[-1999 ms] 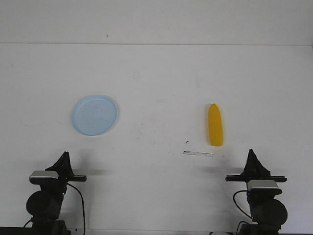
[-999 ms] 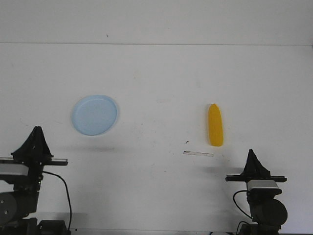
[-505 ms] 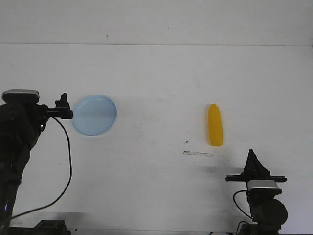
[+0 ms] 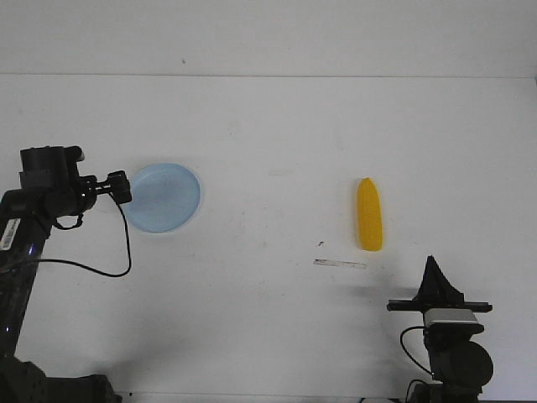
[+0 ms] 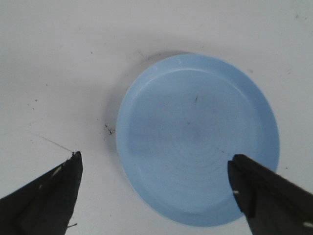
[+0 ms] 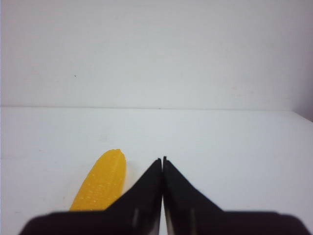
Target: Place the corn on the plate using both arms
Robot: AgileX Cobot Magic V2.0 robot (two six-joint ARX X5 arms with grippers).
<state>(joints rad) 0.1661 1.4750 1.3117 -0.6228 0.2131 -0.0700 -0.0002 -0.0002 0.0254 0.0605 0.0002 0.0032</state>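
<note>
I see my left gripper (image 5: 154,169) raised over the plate (image 4: 164,197), its fingers spread wide apart and straddling the blue dish in the wrist view, holding nothing. The plate (image 5: 195,139) lies flat on the white table (image 4: 277,126). Well to the right of the plate, the corn (image 4: 369,214) lies on the table. My right gripper (image 4: 435,281) sits low, nearer me than the corn, fingers pressed together.

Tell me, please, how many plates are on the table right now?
1: the pale blue plate lies on the table's left side, under the left gripper, far from the corn.
</note>
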